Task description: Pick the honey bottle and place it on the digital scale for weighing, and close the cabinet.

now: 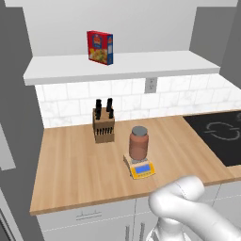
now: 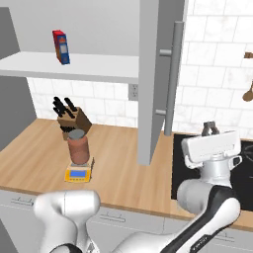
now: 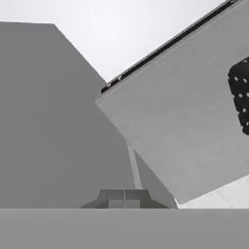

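The honey bottle (image 1: 139, 144) (image 2: 78, 147), reddish-brown with a grey lid, stands upright on the yellow digital scale (image 1: 142, 169) (image 2: 78, 173) on the wooden counter. The cabinet is open: its right door (image 2: 150, 74) juts out toward me with its long bar handle (image 2: 173, 74), and its left door (image 1: 12, 117) stands out at the left edge. My gripper (image 2: 210, 127) points upward over the cooktop, right of the open door and below the handle's middle. It is shut with nothing in it. In the hand view its fingertips (image 3: 124, 197) meet in front of flat grey panels.
A red and blue cereal box (image 1: 100, 47) (image 2: 61, 47) stands on the white shelf (image 1: 122, 66). A wooden knife block (image 1: 103, 123) sits behind the scale. A black cooktop (image 1: 221, 134) lies at the right, and white drawers (image 1: 89, 216) run below the counter.
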{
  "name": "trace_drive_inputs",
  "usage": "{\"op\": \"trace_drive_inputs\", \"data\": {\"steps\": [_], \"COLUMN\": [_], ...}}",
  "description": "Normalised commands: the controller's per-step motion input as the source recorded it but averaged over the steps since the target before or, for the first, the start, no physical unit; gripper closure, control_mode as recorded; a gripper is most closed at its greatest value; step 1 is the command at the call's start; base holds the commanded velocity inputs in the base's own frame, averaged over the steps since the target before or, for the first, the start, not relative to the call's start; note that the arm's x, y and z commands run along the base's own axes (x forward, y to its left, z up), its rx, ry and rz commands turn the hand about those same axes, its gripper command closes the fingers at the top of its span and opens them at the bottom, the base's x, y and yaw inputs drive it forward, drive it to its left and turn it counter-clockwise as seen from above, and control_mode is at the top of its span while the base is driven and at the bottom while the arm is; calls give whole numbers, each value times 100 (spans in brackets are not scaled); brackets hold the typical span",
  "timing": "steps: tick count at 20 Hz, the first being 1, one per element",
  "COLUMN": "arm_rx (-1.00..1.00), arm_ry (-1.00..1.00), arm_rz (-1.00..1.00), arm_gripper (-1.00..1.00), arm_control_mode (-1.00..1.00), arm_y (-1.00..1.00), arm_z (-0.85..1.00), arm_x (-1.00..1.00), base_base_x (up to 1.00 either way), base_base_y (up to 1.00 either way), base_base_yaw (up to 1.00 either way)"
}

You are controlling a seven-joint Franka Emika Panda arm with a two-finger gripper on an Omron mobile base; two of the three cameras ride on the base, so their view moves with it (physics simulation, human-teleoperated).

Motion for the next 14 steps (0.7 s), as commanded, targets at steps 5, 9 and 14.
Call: {"op": "trace_drive_inputs", "data": {"steps": [5,9,14], "arm_rx": [0,-4,-27], "arm_ry": [-51,-37,-17], "arm_rz": [28,32,32], "arm_gripper": [100,100,100], "arm_control_mode": [-100,-100,-100], "arm_y": [19,78,100], "arm_z": [93,42,11], "arm_x": [-9,1,11], "base_base_x": [0,0,0], "base_base_y": [0,0,0], "base_base_yaw": [0,0,0]}}
